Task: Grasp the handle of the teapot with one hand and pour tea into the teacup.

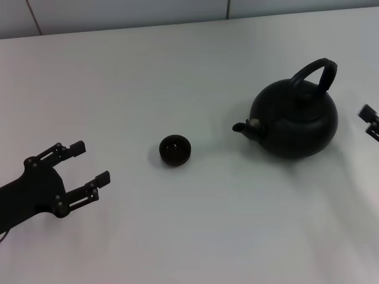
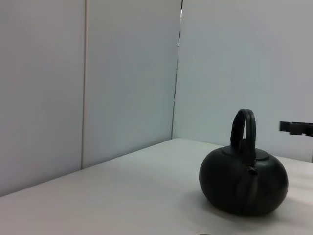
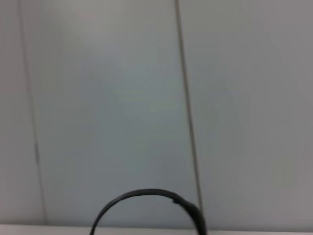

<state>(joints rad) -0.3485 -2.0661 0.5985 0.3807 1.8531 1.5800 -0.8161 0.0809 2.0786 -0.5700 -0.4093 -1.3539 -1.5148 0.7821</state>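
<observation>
Tea is not poured yet: the big round black teapot [image 1: 294, 121] sits on the white bench [image 1: 195, 225], spout facing the small dark teacup [image 1: 175, 149] nearby. Left claw [image 1: 89, 167] waits wide open, empty. Right claw [image 1: 371, 122] peeks in beside the pot; it is open and empty too

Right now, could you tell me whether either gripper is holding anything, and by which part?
Nothing is held. The left gripper is open over bare table; the right gripper sits apart from the teapot.

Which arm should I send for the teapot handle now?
Right. The right gripper sits just beside the teapot, close to the handle. The left gripper hangs open far across the table, beyond the teacup.
</observation>
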